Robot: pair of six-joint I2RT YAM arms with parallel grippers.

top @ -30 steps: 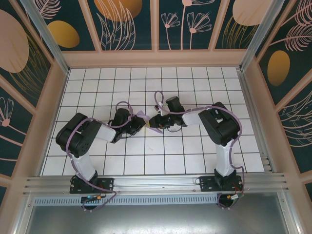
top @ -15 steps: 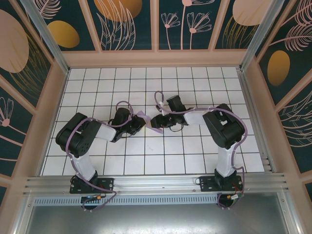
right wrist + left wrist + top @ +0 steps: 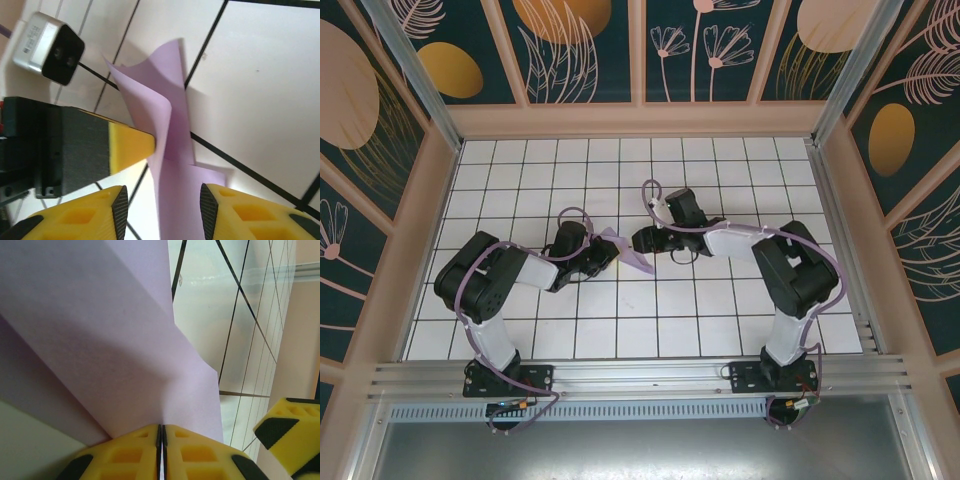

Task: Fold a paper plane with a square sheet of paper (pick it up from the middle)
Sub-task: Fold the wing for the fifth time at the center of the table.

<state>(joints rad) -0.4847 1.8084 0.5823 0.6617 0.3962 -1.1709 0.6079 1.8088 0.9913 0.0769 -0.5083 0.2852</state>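
The purple paper (image 3: 125, 340) is pinched by the left gripper (image 3: 161, 432). Its two yellow fingers are pressed tight together, and the paper is seen sticking out straight ahead from between the tips. The paper is bent and folded, and it rests on the white tiled table (image 3: 520, 330).

The right gripper (image 3: 163, 200) is spread apart. The loose end of the paper (image 3: 160, 115) is found below its two fingers. The finger on the left in its wrist view does not touch it. Whether the other finger touches it cannot be told.

From above, the paper (image 3: 625, 250) is seen in between the left gripper (image 3: 605, 250) and the right gripper (image 3: 642, 240), which are pointed at each other.
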